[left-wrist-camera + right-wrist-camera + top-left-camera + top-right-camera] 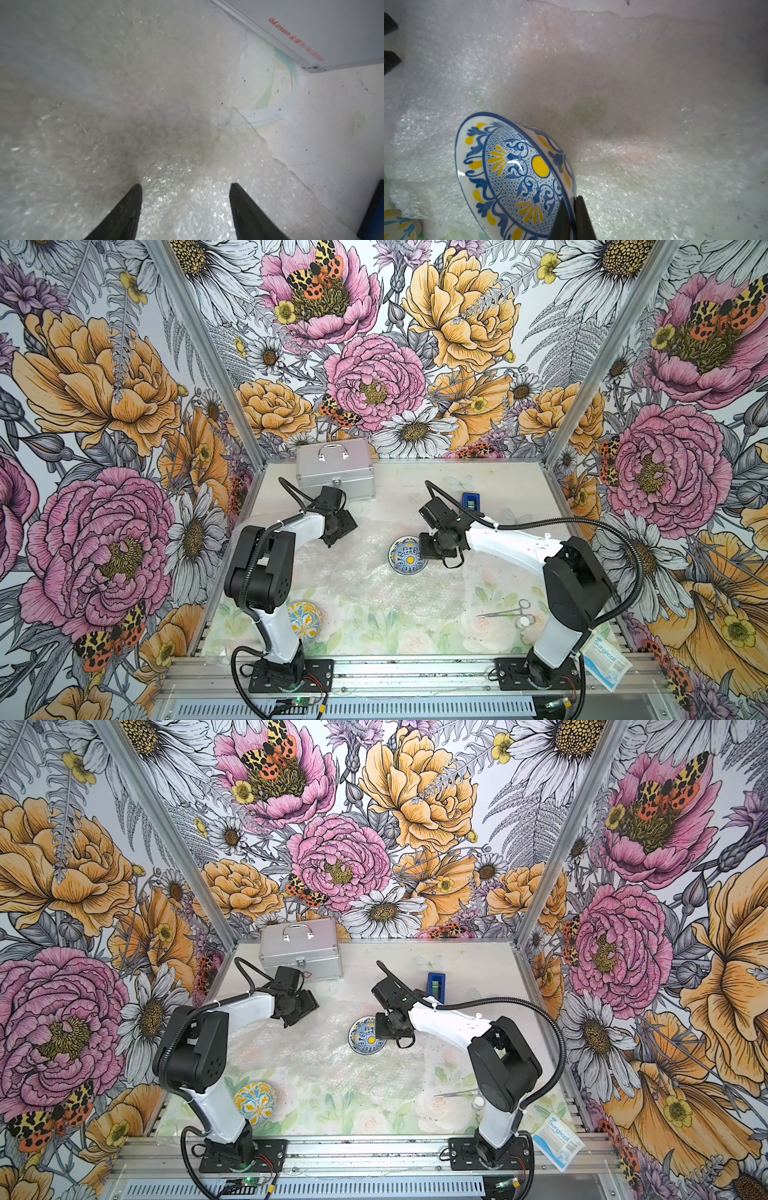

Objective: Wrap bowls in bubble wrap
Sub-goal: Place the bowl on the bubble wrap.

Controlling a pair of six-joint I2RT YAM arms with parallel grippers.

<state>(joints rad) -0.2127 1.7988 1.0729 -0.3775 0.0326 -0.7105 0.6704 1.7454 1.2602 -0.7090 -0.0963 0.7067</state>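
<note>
A blue, yellow and white patterned bowl (404,556) (365,1039) is tilted over the bubble wrap (357,576) (316,1056) in the middle of the table. My right gripper (572,197) (424,551) is shut on its rim, one finger inside and one outside; the bowl (512,176) is slightly tipped. A second bowl (305,621) (254,1100) sits near the left arm's base, off the wrap. My left gripper (185,185) (332,542) is open just above the wrap's far left part, a raised fold of bubble wrap (182,207) lying between its fingers.
A silver metal case (334,472) stands at the back left, close to the left wrist. A blue spirit level (471,502) is behind the right wrist. Forceps (505,610) and a small white cap (524,621) lie front right, and a surgical packet (606,659) sits beside the right base.
</note>
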